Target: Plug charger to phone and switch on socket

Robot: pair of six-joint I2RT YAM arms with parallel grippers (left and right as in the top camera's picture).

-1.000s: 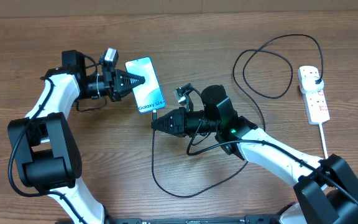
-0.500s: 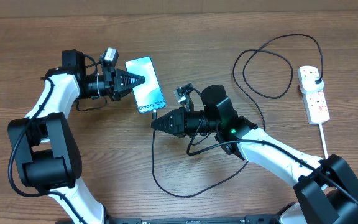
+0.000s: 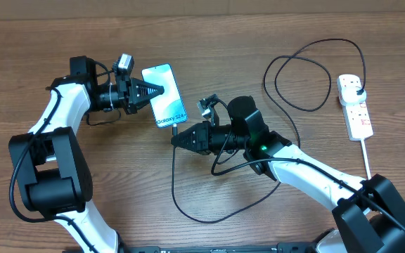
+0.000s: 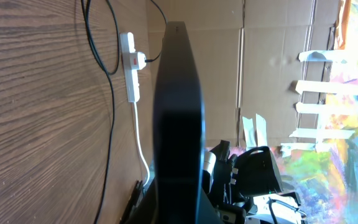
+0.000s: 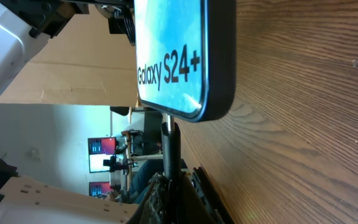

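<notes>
The phone (image 3: 164, 96) is held tilted above the wooden table with its blue screen up. My left gripper (image 3: 153, 91) is shut on its left long edge. In the left wrist view the phone (image 4: 179, 112) shows edge-on as a dark slab between the jaws. My right gripper (image 3: 176, 138) is shut on the charger's black connector (image 3: 175, 129), whose tip meets the phone's bottom edge. In the right wrist view the connector (image 5: 169, 140) rises from the gripper (image 5: 173, 186) into the bottom edge of the phone (image 5: 179, 56). The socket (image 3: 355, 105) lies far right with the charger's plug (image 3: 357, 86) in it.
The black charger cable (image 3: 188, 204) loops along the table in front of the right arm and coils again at the back right (image 3: 301, 77). The socket's white cord (image 3: 366, 158) runs toward the front edge. The socket also shows in the left wrist view (image 4: 129, 68).
</notes>
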